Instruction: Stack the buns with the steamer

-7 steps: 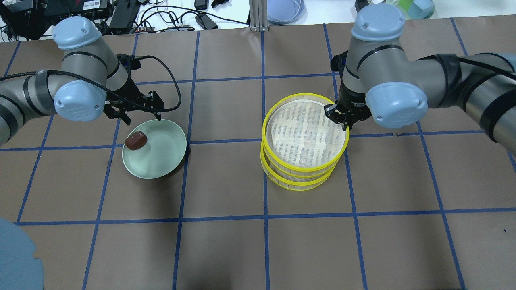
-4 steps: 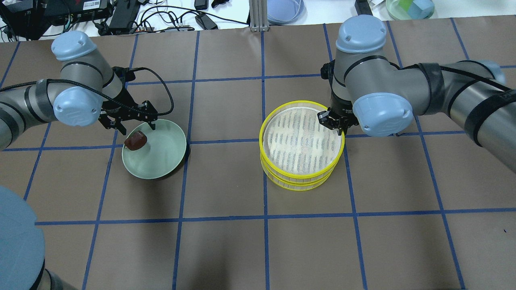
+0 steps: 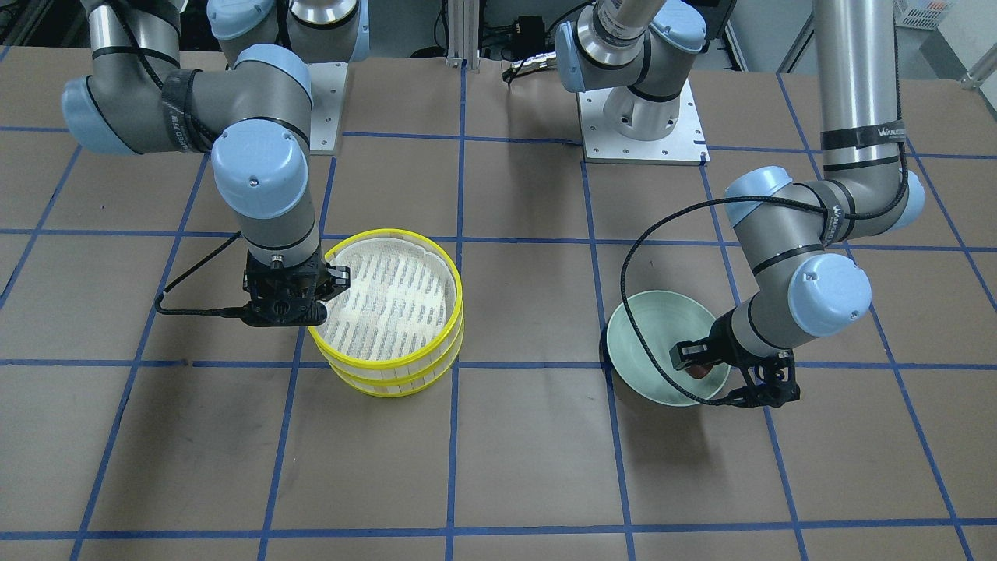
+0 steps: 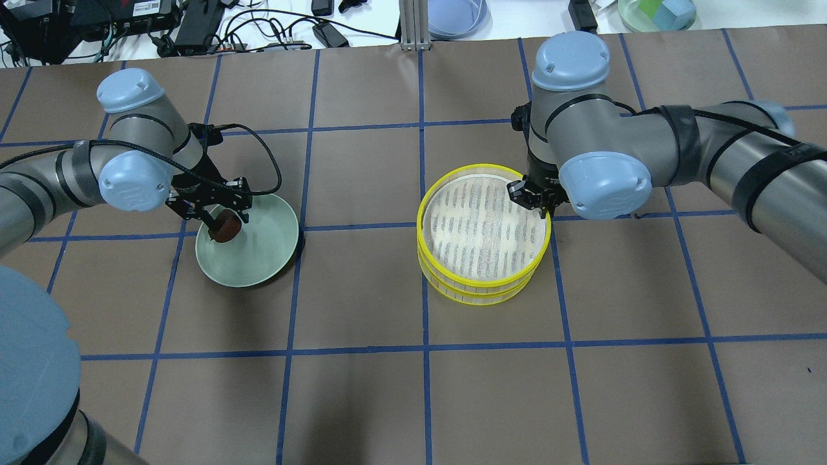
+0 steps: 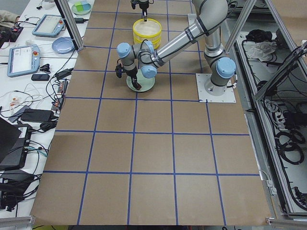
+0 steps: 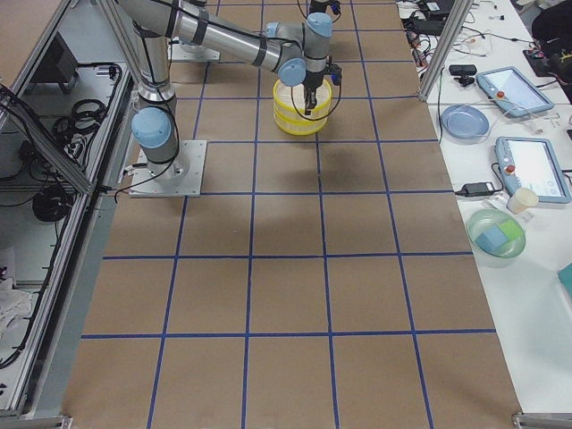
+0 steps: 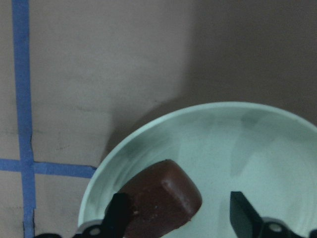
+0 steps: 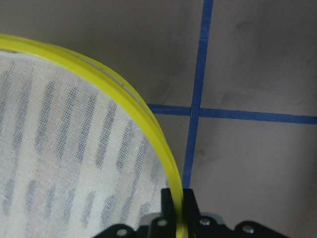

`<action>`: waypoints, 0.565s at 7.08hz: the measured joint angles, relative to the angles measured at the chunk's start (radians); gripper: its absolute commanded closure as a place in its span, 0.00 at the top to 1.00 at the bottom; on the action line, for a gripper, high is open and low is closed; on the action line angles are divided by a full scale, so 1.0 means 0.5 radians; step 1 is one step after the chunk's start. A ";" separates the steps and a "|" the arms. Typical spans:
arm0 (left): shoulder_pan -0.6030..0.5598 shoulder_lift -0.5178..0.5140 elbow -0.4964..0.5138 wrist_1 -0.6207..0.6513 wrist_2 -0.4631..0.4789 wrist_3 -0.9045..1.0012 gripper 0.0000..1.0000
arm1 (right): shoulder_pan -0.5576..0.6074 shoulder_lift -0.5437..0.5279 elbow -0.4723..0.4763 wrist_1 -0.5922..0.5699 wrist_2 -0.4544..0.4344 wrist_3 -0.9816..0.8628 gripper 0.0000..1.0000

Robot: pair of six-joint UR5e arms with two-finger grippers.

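The left gripper (image 7: 178,210) is shown with its jaws spread, lowered over the dark reddish-brown bun (image 7: 161,198). The bun lies between the two fingers (image 7: 120,210) but off-centre: it appears to touch one finger, while a clear gap is left to the other. Its long axis is seen running on a slant across the opening, not squarely in line with either finger. The bun is resting on the sloping inner wall of the mint-green plate (image 7: 247,144), close to the rim. This arm is by far the nearer to it.

The right gripper (image 8: 178,210) is seen pressed together on the yellow rim of the top steamer tray (image 8: 126,96), which sits on the steamer stack (image 4: 481,287), well apart from the plate.

The bun's lower end is cut off by the wrist view's edge, and most of it is covered by the gripper body in the front view. The pale cream bun is seen in no view; whatever lies under the tray's mesh cannot be made out.
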 measured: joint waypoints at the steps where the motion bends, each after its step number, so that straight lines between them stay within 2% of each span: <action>1: 0.000 -0.005 -0.001 0.022 0.002 0.005 0.15 | 0.001 0.003 0.000 -0.002 0.000 0.001 0.46; 2: 0.000 -0.009 0.005 0.035 0.002 0.007 0.08 | 0.002 0.005 0.000 -0.002 -0.009 0.001 0.99; 4: -0.005 0.012 0.048 0.056 -0.006 0.006 0.00 | 0.002 0.004 -0.009 -0.001 -0.025 0.002 1.00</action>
